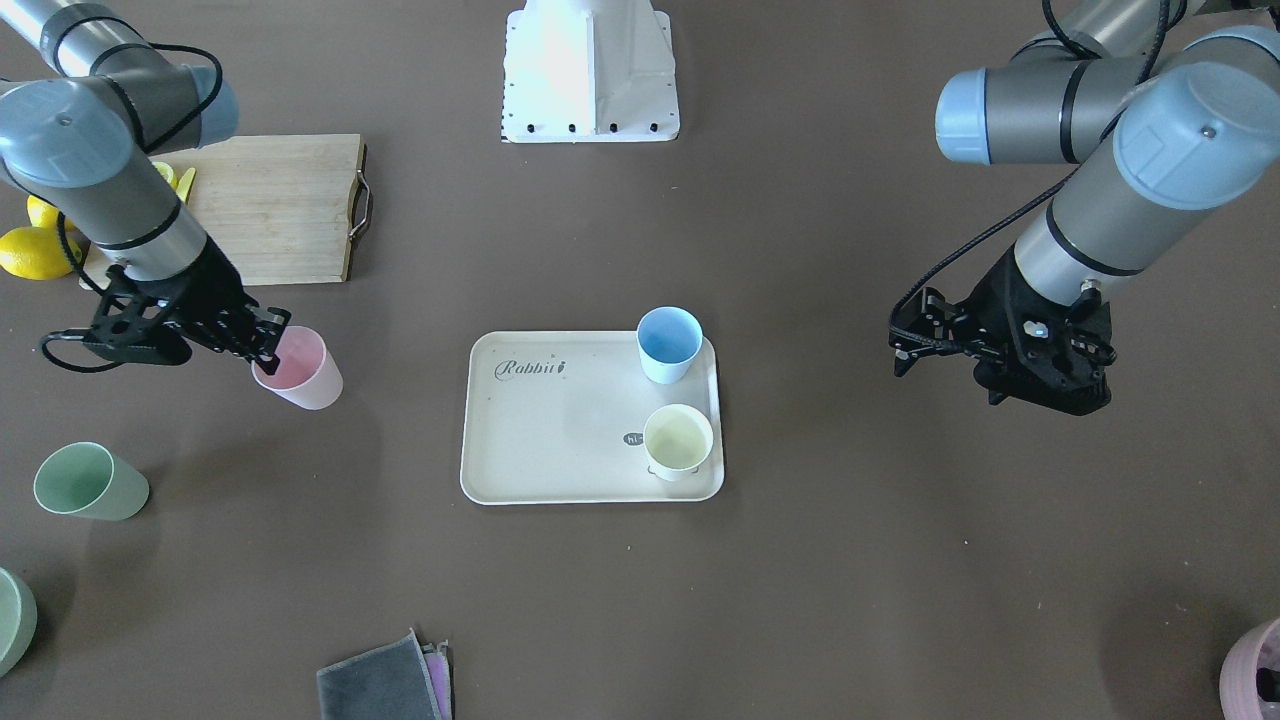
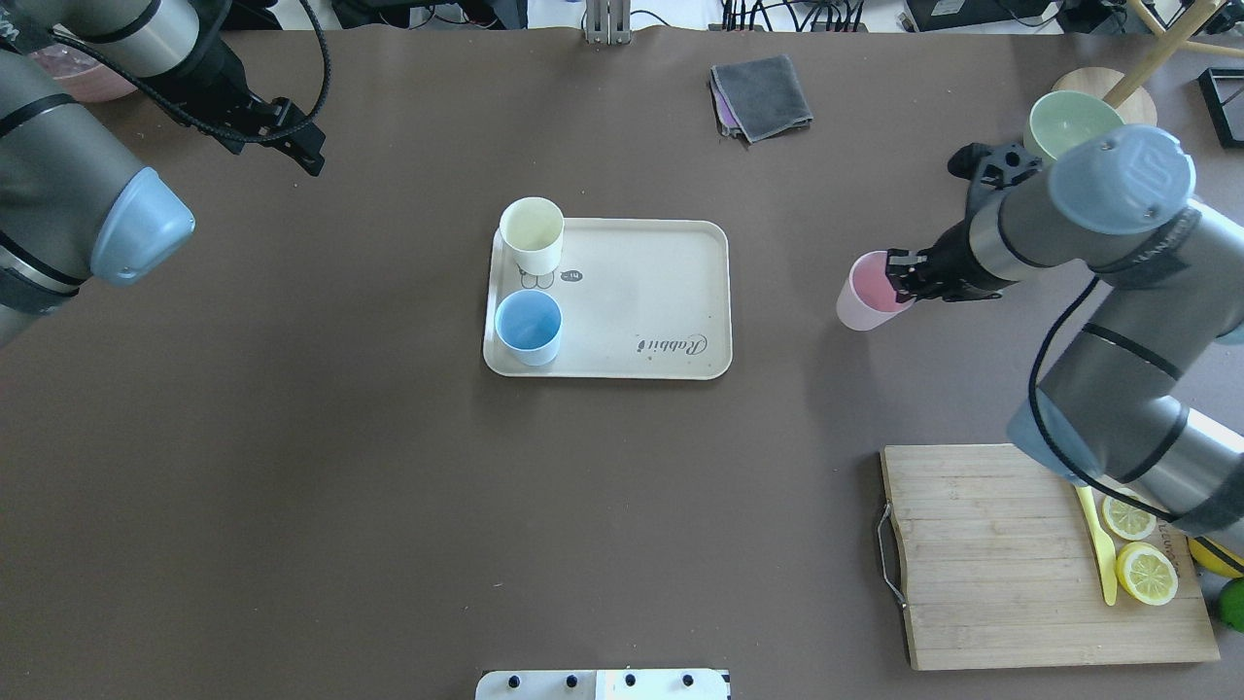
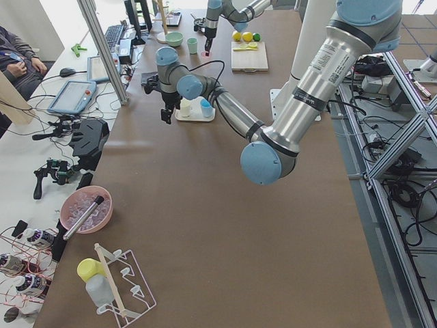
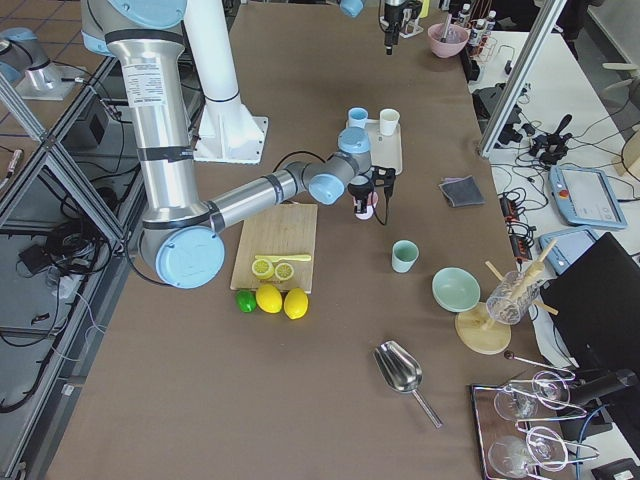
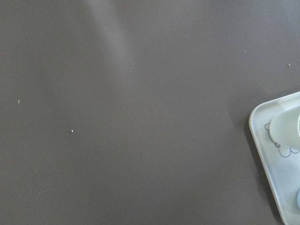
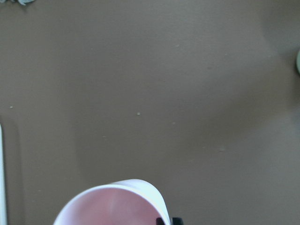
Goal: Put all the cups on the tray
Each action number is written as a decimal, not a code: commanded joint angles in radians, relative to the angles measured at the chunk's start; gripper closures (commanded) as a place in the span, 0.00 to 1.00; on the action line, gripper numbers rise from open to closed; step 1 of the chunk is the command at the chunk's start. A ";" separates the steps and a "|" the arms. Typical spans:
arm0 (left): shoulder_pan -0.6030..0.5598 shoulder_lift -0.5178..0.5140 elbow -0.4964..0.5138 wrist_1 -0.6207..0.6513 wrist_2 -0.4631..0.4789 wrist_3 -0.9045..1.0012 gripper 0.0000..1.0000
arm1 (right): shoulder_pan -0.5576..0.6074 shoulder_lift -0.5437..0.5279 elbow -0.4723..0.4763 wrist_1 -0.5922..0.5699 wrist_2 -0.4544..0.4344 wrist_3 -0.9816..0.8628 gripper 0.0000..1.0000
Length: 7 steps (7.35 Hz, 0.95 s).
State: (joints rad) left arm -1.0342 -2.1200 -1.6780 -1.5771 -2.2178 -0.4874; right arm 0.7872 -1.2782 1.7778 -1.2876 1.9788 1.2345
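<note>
The beige tray [image 1: 560,440] lies mid-table and also shows in the overhead view [image 2: 641,292]. The light blue cup [image 1: 668,343] and the cream-yellow cup [image 1: 678,440] stand upright along one of its short sides. My right gripper [image 1: 268,345] is shut on the rim of the pale pink cup [image 1: 298,368], which hangs tilted to the side of the tray; its rim fills the bottom of the right wrist view [image 6: 112,206]. The sage green cup [image 1: 90,482] stands on the table beyond it, hidden by the arm in the overhead view. My left gripper [image 1: 903,350] is open and empty, off the tray's other side.
A wooden cutting board [image 1: 270,205] with lemons [image 1: 35,250] beside it lies behind my right arm. A green dish [image 1: 12,618], a folded grey cloth [image 1: 385,680] and a mauve pot [image 1: 1255,675] sit along the operators' edge. The white robot base [image 1: 590,70] stands at the back.
</note>
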 commanded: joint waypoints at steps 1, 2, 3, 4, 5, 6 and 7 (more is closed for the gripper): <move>0.002 0.000 0.000 -0.001 0.001 -0.005 0.01 | -0.101 0.185 -0.020 -0.163 -0.067 0.133 1.00; 0.005 0.000 0.001 -0.001 0.003 -0.007 0.01 | -0.129 0.257 -0.081 -0.168 -0.093 0.161 1.00; 0.006 0.000 0.003 -0.001 0.003 -0.007 0.01 | -0.152 0.328 -0.156 -0.167 -0.116 0.192 1.00; 0.008 0.000 0.003 -0.001 0.003 -0.010 0.01 | -0.167 0.344 -0.176 -0.165 -0.124 0.195 1.00; 0.008 -0.002 0.003 -0.001 0.003 -0.011 0.01 | -0.175 0.343 -0.175 -0.165 -0.124 0.198 0.63; 0.014 -0.002 0.003 -0.003 0.003 -0.011 0.01 | -0.181 0.336 -0.164 -0.165 -0.132 0.198 0.01; 0.017 -0.002 0.003 -0.003 0.003 -0.011 0.01 | -0.180 0.336 -0.147 -0.165 -0.146 0.197 0.00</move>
State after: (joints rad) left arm -1.0215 -2.1212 -1.6752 -1.5795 -2.2151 -0.4982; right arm 0.6106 -0.9418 1.6161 -1.4526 1.8471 1.4311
